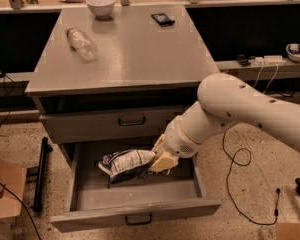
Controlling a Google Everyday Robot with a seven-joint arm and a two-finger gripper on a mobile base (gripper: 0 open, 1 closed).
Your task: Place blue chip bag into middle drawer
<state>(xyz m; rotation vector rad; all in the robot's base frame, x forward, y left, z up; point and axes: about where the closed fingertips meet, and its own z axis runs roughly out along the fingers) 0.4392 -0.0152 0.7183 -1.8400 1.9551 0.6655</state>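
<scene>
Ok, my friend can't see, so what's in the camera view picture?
The robot's gripper holds the blue chip bag by one end, low inside the open middle drawer of a grey cabinet. On top of the cabinet are a clear plastic bottle lying down, a white bowl and a small dark packet.

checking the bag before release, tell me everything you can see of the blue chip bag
The blue chip bag is a crinkly, puffed pillow pack, dark blue with large white printed panels, seemingly thin plastic film. It lies roughly level, lengthwise left to right, inside the open middle drawer, over its back half. The gripper, down inside the drawer, is shut on its right end. Its dark lower edge sits close to the drawer floor; whether it touches cannot be told.
</scene>
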